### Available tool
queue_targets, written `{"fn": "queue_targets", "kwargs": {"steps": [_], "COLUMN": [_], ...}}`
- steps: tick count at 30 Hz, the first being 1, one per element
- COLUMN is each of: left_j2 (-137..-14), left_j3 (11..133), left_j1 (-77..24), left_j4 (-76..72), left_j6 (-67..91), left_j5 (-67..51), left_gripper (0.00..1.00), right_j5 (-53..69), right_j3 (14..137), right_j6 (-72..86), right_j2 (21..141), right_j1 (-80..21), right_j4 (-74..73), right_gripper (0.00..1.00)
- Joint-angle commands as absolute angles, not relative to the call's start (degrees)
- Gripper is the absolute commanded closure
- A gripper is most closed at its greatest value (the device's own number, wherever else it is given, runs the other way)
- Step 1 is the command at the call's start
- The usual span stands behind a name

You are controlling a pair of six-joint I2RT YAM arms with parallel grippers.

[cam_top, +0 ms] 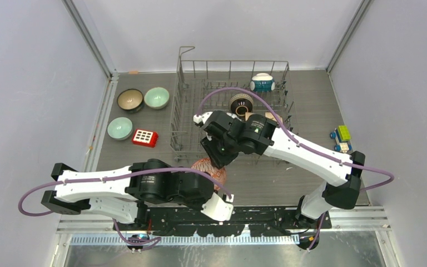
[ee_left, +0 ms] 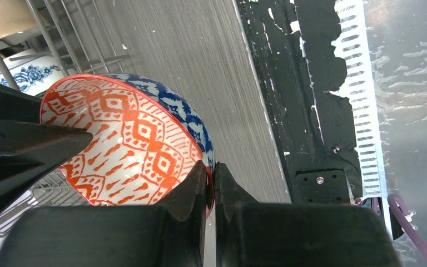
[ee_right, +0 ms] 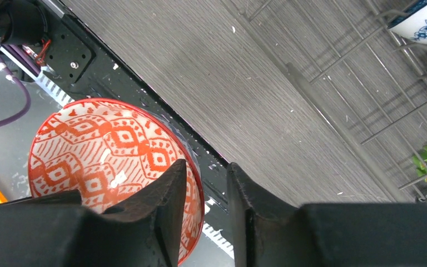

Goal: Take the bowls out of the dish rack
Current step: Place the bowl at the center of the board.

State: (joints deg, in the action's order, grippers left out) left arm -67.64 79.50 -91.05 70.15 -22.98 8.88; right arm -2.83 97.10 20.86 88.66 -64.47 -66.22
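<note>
One red bowl (ee_left: 133,133) is clamped by the left gripper (ee_left: 211,168), its rim straddled by the unclosed right gripper (ee_right: 205,167)

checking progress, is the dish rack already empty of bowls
No, a teal-and-white toy car and a dark brown bowl sit in the dish rack.

No writing could be read; the white print on the left arm's motor (cam_top: 154,179) was too small.

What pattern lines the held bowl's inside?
Bowl: orange-red diamonds on white; clearest in left wrist view.
</note>
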Motion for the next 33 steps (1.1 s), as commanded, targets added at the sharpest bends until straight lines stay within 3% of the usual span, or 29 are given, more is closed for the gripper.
{"fn": "queue_targets", "kwargs": {"steps": [1, 6, 10, 17, 18, 21, 24, 25, 26, 33], "left_j2": [-67.20, -67.25, -67.00, -65.10, -64.85, -64.12, -63.08, -62.34, -61.79, -56.32], "left_j3": [82.09, 82.26, 82.85, 81.52, 81.22, 80.64, 80.68, 80.58, 80.40, 76.34], "left_j1": [-91.35, -91.32, -91.37, -91.37, -91.32, -91.39, -91.33, -91.32, -91.40, -91.34], "left_j4": [69.08, 68.57, 68.32, 65.10, 64.78, 64.01, 62.74, 62.09, 61.41, 53.68], "left_j6": [-23.38, -22.59, -21.60, -20.64, -20.42, -19.14, -17.17, -16.66, -16.36, -14.49], "left_j5": [8.88, 8.27, 8.62, 11.13, 11.39, 12.18, 11.78, 11.48, 11.50, 15.51], "left_gripper": [1.00, 1.00, 1.00, 0.95, 0.88, 0.54, 0.30, 0.20, 0.03, 0.00], "right_j5": [-4.10, -4.56, -4.01, -4.75, -5.15, -6.18, -7.29, -7.76, -8.29, -11.68], "right_j3": [96.70, 95.93, 95.72, 93.84, 93.57, 93.22, 92.79, 92.55, 92.24, 89.61], "right_j6": [19.95, 19.95, 20.47, 22.24, 22.53, 23.21, 23.78, 23.79, 23.76, 22.44], "right_j2": [87.99, 87.51, 87.08, 84.44, 84.00, 82.94, 81.81, 81.42, 80.85, 75.19], "right_j1": [-65.24, -65.67, -65.81, -65.86, -65.85, -65.86, -65.88, -65.90, -65.89, -65.81], "right_j4": [-64.53, -64.46, -64.36, -61.90, -61.47, -61.05, -60.62, -60.61, -60.54, -60.67], "right_gripper": [0.66, 0.78, 0.98, 0.99, 0.99, 0.99, 0.99, 0.99, 0.99, 0.99]}}
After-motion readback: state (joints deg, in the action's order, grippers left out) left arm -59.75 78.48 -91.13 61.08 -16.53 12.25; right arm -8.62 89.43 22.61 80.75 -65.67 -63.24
